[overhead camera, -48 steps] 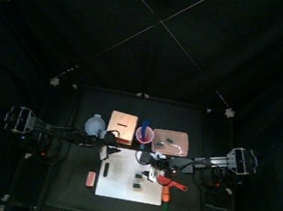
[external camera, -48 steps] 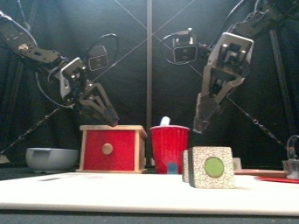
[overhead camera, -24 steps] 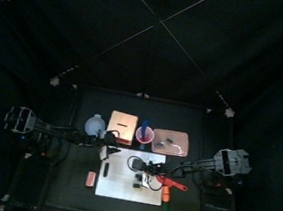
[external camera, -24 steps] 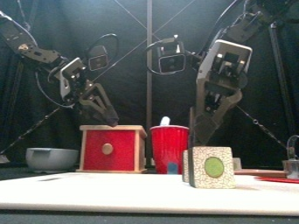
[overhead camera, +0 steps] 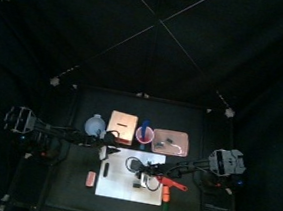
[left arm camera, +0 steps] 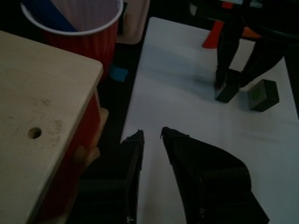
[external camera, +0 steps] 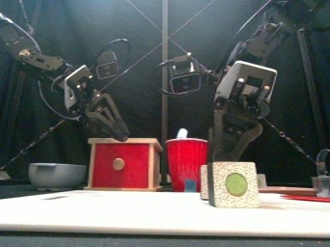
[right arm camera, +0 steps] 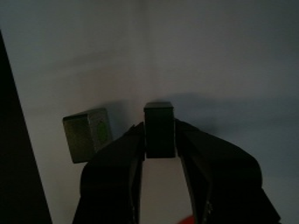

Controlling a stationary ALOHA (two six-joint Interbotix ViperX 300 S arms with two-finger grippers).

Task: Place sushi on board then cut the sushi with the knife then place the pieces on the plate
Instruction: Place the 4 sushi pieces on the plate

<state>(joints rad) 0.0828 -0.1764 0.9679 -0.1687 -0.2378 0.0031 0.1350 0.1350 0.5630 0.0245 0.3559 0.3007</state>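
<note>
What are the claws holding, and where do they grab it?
The right claw seems to pinch a dark sushi piece by its two sides. The left claw holds nothing.

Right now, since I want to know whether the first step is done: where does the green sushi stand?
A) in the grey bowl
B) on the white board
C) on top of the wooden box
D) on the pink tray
B: the sushi stands upright on the white board, in front of the red cup.
</note>
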